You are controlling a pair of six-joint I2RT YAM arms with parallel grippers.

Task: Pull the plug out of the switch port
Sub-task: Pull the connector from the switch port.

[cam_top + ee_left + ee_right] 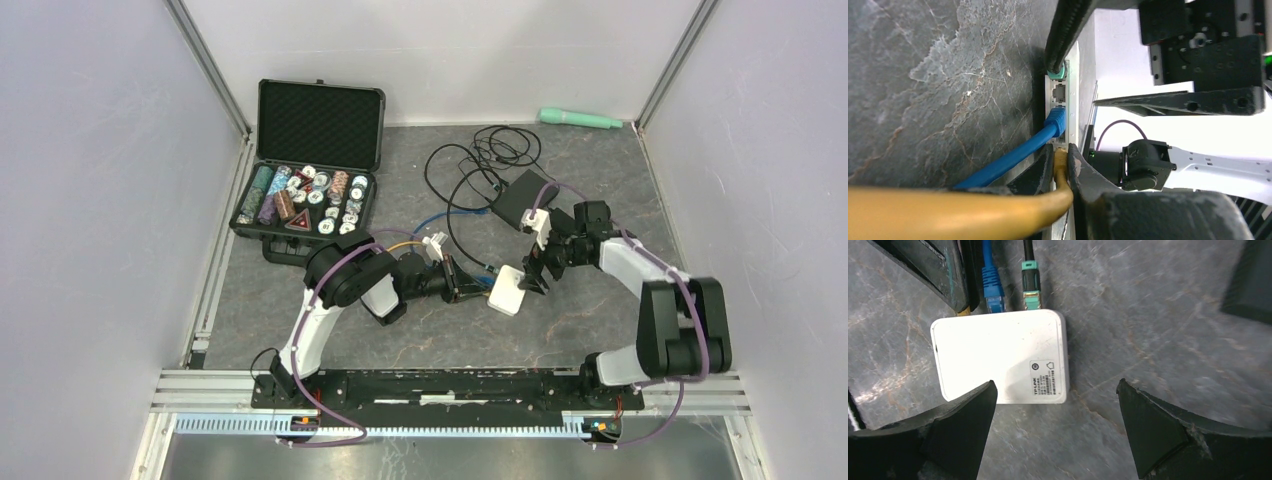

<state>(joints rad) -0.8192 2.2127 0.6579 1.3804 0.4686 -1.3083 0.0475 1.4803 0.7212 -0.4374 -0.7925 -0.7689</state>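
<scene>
Clamped on the yellow-cabled plug [1060,167], left gripper [472,284] should pull straight back; right gripper [1056,385], fingers spread, hovers over white plastic switch [998,355].

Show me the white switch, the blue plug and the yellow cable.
white switch [993,350]: right wrist view, middle of its blank top face.
blue plug [991,285]: right wrist view, on its blue boot.
yellow cable [973,207]: left wrist view, on the thick near stretch.

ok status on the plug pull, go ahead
left end effector shut on yellow plug, plug seated in TP-Link switch. right end effector open over switch. blue plug crowds next port.
</scene>
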